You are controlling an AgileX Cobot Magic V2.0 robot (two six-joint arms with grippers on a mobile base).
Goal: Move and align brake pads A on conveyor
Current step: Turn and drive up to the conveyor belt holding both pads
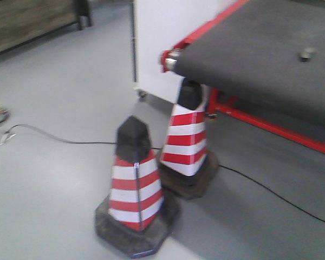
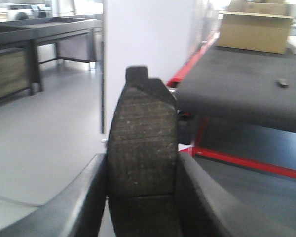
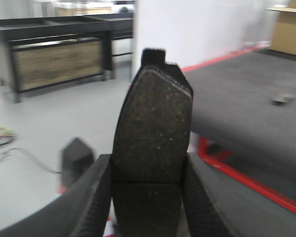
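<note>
My left gripper (image 2: 142, 197) is clamped on a pad (image 2: 142, 148), held on end between the jaws with the friction face and its cross groove toward the camera. My right gripper (image 3: 148, 197) grips a second pad (image 3: 153, 143) the same way, backing-plate tab pointing up. Both hang in the air over the floor, short of the conveyor (image 1: 271, 49), which sits ahead and to the right with its red edge along its left side. One small dark object (image 1: 306, 53) lies far out on the belt; it is too blurred for me to say if it is another pad. Two striped cones (image 1: 135, 189) stand on the floor by the belt's end roller.

I judge this to be the carry step. To do it well I would bring both arms over the belt before lowering, clear the red rail, tilt each pad flat, backing plate down, and set them side by side with grooves in line, releasing only once they rest on the belt.
</note>
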